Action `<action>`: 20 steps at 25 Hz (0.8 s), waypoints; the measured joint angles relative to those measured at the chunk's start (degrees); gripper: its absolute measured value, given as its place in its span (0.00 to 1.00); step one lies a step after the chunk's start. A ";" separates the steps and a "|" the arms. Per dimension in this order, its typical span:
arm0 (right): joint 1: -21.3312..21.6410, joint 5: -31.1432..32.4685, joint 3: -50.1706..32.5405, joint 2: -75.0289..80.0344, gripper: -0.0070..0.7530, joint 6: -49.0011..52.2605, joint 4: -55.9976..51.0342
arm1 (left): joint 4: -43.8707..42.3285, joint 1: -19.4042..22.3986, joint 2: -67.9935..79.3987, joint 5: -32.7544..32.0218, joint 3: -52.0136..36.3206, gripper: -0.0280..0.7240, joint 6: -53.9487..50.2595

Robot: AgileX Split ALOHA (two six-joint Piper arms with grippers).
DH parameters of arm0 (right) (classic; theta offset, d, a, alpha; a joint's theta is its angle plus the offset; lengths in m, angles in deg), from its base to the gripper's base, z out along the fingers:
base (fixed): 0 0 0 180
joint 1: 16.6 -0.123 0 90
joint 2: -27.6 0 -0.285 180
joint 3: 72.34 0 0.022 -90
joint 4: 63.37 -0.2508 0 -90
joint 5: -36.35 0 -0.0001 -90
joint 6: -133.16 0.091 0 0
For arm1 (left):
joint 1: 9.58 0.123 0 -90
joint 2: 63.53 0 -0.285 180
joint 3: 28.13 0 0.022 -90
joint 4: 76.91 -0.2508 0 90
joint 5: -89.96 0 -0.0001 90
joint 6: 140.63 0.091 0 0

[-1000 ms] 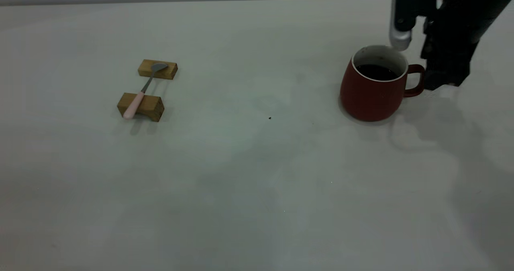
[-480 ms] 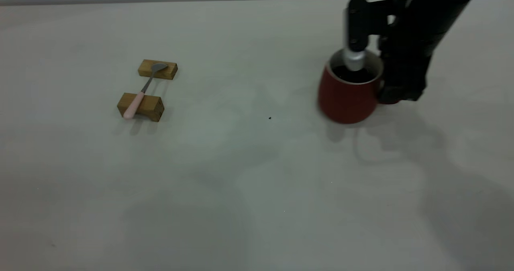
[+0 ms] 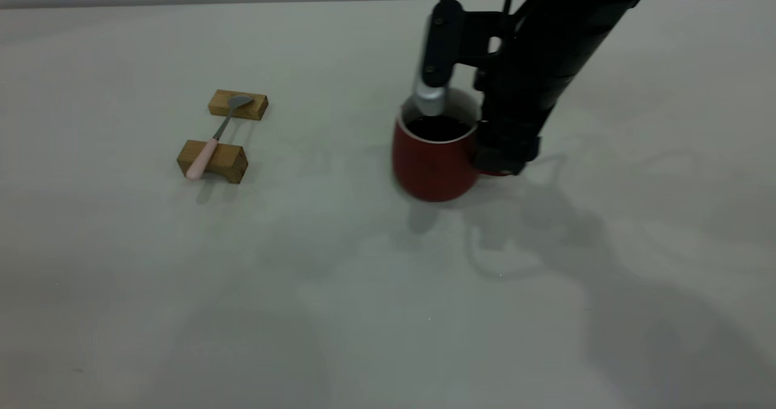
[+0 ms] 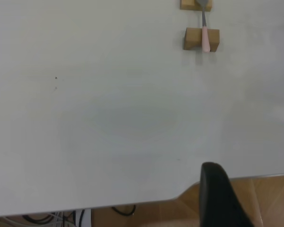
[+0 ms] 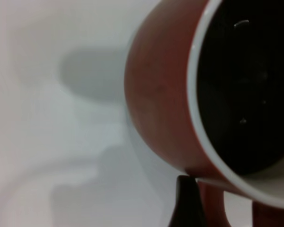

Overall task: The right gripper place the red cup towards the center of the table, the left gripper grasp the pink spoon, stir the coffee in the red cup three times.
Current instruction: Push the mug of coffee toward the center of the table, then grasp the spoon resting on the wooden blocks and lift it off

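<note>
Exterior view: right gripper (image 3: pixel 502 162) clamped on red cup (image 3: pixel 431 165) handle.

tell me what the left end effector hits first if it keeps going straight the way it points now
Probably the bare table: the left end effector hangs past the table's edge, aimed across open tabletop. The pink spoon on its wooden blocks lies further along, though depth is unclear.

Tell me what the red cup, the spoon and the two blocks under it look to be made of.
Red cup: likely ceramic, matte dark red outside, white rim.
Pink spoon: pale pink handle, maybe plastic; dull grey neck and bowl look like metal.
Two blocks: wood, going by their tan colour and faint grain.
</note>
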 joint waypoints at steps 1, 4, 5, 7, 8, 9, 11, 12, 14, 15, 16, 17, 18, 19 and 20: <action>-0.66 -0.57 0.00 0.06 0.79 0.00 -1.69 | 0.00 0.00 0.00 0.00 0.00 0.60 0.00; -2.03 -1.87 0.00 0.06 0.79 0.00 -6.55 | 0.00 0.00 0.00 0.00 0.00 0.60 0.00; -2.23 -1.92 0.00 0.06 0.79 0.00 -8.41 | 0.00 0.00 0.00 0.00 0.00 0.60 0.00; -2.22 -1.29 0.00 -0.70 0.79 0.00 -11.83 | 0.00 0.00 0.00 0.00 0.00 0.60 0.00; -2.22 -0.44 -0.11 -1.51 0.79 0.00 -13.23 | 0.00 0.00 0.00 0.00 0.00 0.60 0.00; -2.22 0.46 -0.11 -2.92 0.79 0.08 -14.19 | 0.00 0.00 0.00 0.00 0.00 0.60 0.00; -2.22 3.33 -0.11 -6.61 0.79 1.69 -15.49 | 0.00 0.00 0.00 0.00 0.00 0.60 0.00; -2.22 5.54 -0.11 -9.11 0.79 3.55 -16.09 | 0.00 0.00 0.00 0.00 0.00 0.60 0.00; -1.96 10.07 -0.11 -14.40 0.79 8.84 -16.44 | 0.00 0.00 0.00 0.00 0.00 0.60 0.00; -1.58 12.89 -0.11 -16.62 0.79 12.64 -16.58 | 0.00 0.00 0.00 0.00 0.00 0.60 0.00; -1.06 15.42 -0.11 -19.37 0.79 17.06 -16.58 | 0.00 0.00 0.00 0.00 0.00 0.60 0.00; -0.46 18.51 -0.11 -22.04 0.79 20.94 -16.58 | 0.00 0.00 0.00 0.00 0.00 0.60 0.00; 0.36 21.52 -0.11 -24.25 0.79 25.45 -16.24 | 0.00 0.00 0.00 0.00 0.00 0.60 0.00; 1.30 24.54 -0.11 -26.83 0.79 29.48 -15.42 | 0.00 0.00 0.00 0.00 0.00 0.60 0.00; 2.23 27.17 -0.11 -29.32 0.78 32.46 -13.94 | 0.00 0.00 0.00 0.00 0.00 0.60 0.00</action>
